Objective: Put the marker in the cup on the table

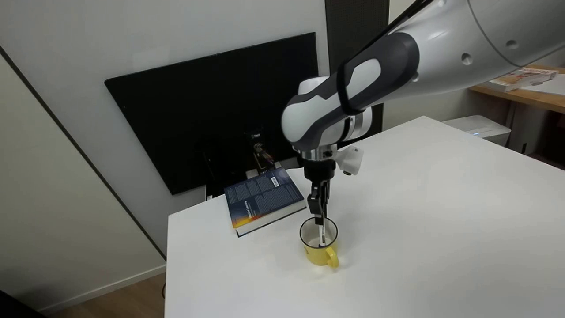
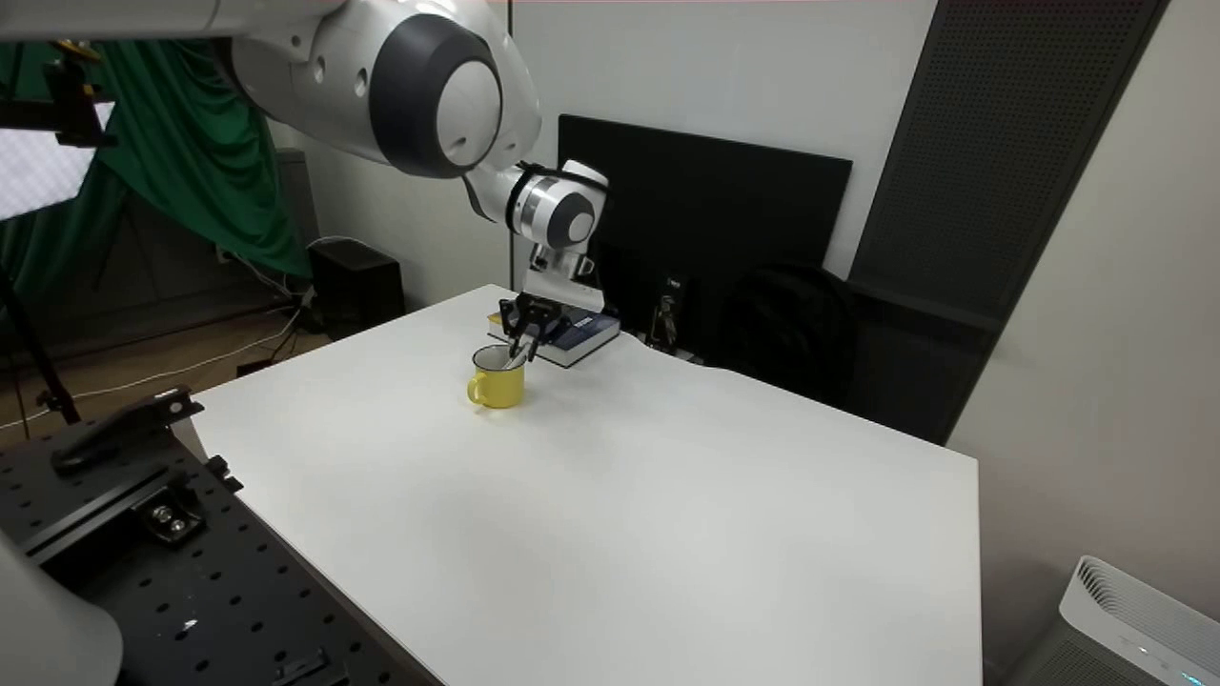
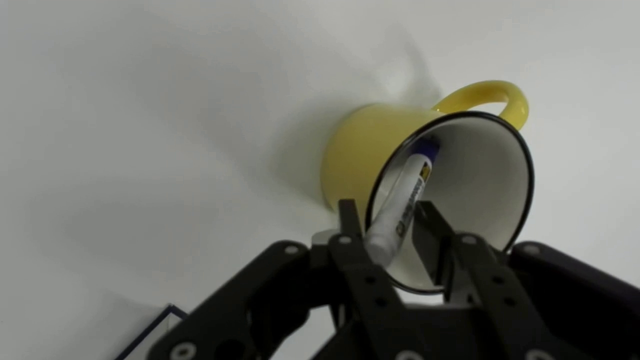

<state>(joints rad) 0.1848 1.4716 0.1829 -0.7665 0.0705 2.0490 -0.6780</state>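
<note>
Slanting blue-tip-down into a round, glossy yellow, enamel-looking mug (image 3: 472, 172): slim white plastic-looking marker (image 3: 404, 200) | black two-fingered claw (image 3: 386, 207): spread wider than the barrel, seemingly unclamped | likely light, stiff, slick; best pinched mid-barrel

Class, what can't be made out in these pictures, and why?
Lettering on the marker: blurred in the wrist view.
Whether its tip touches bottom: hidden by the wall of the cup in an exterior view.
Whether the gripper pinches it: fingers partly cover it in an exterior view.
Small print on the book: too small in an exterior view.
</note>
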